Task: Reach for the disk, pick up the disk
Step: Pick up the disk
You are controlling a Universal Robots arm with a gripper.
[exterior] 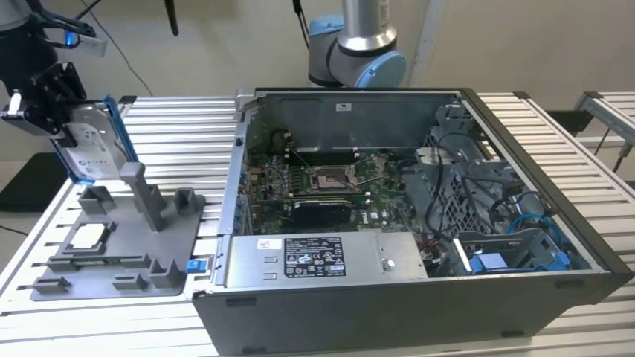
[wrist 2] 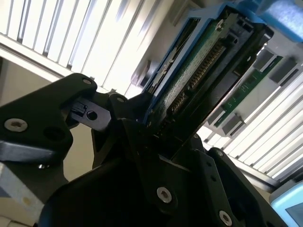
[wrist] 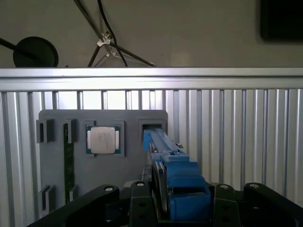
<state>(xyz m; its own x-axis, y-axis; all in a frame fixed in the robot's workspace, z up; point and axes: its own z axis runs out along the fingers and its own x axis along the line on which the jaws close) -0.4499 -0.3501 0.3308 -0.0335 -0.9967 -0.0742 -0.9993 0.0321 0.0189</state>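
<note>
The disk (exterior: 94, 152), silver-grey with a white label and a blue frame, stands on edge and tilted at the exterior view's far left. It hangs just above the back end of the grey holder tray (exterior: 109, 253). My gripper (exterior: 62, 119) is shut on it from above. In the second wrist view, black fingers (wrist 2: 137, 142) clamp the disk (wrist 2: 203, 66), whose green circuit board and blue rim show. In the first wrist view the disk's blue frame (wrist: 163, 142) runs out from between the gripper (wrist: 176, 201) toward an open slot (wrist: 151, 126) in the tray.
The tray holds a small square silver chip (exterior: 88, 236) and a green memory stick (wrist: 68, 161), with upright grey posts (exterior: 149, 197). An open computer case (exterior: 397, 201) fills the slatted table's (exterior: 178, 119) middle. The arm's base (exterior: 358, 52) stands behind it.
</note>
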